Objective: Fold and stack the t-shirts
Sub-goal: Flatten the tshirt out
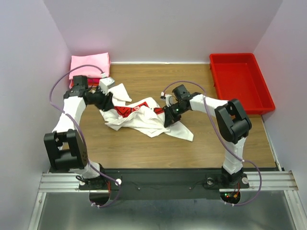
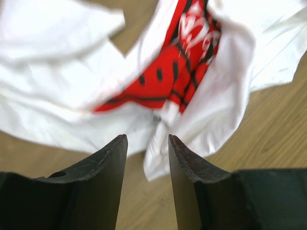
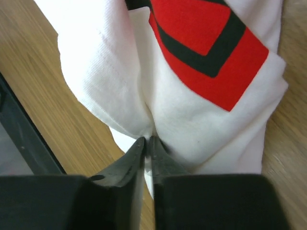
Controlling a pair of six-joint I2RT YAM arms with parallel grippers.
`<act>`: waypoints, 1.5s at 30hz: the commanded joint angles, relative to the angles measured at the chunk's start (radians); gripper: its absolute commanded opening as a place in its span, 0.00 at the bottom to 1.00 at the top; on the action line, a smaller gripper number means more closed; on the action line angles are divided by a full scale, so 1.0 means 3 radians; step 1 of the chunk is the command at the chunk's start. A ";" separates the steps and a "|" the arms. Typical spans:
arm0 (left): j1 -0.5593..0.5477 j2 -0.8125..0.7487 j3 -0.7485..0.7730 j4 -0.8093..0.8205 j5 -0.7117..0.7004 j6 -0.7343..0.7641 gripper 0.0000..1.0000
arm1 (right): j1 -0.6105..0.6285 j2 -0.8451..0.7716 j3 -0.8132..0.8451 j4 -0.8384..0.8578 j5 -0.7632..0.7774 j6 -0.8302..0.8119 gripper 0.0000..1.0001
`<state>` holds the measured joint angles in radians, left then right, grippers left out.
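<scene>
A crumpled white t-shirt (image 1: 144,120) with a red and black print lies in the middle of the table. My right gripper (image 1: 169,117) is shut on a pinch of its white cloth (image 3: 158,115) at the shirt's right side. My left gripper (image 1: 108,101) is at the shirt's left side, open, with its fingers well above the shirt and no cloth between them. A folded pink t-shirt (image 1: 90,64) lies in the far left corner. A red t-shirt does not show apart from a red edge under the pink one.
A rigid red plastic tray (image 1: 240,81) stands at the far right of the wooden table (image 1: 144,148). White walls close in the left, back and right sides. A small white camera (image 1: 106,84) sits on the left arm's wrist near the pink shirt.
</scene>
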<state>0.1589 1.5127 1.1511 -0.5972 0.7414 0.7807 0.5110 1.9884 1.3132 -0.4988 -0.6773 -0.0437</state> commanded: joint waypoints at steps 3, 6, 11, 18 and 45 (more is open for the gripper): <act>-0.0682 -0.0343 0.0050 0.0654 0.0086 -0.0780 0.53 | -0.0021 -0.0558 0.0193 -0.0050 0.0314 -0.0130 0.47; -0.0872 -0.0303 -0.0083 0.0865 -0.0037 -0.0925 0.54 | 0.0014 -0.0681 0.0341 -0.0030 0.0473 -0.0181 0.56; -0.1015 -0.0032 -0.0150 0.1106 -0.0094 -0.1226 0.53 | 0.0295 -0.0692 0.0536 -0.0030 0.1156 -0.0508 0.57; -0.1051 0.0265 -0.0212 0.1167 -0.0237 -0.1222 0.61 | 0.0807 -0.0518 0.0577 0.0297 0.1910 -0.0917 0.61; -0.0734 0.0853 -0.0063 0.0948 -0.0155 -0.1150 0.19 | 0.1375 -0.0472 -0.0328 0.2056 0.3147 -0.1859 0.57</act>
<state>-0.0696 1.7847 1.0966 -0.2867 0.6731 0.4137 0.9241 1.8915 1.1969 0.0311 0.2226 -0.6243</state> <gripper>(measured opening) 0.188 0.574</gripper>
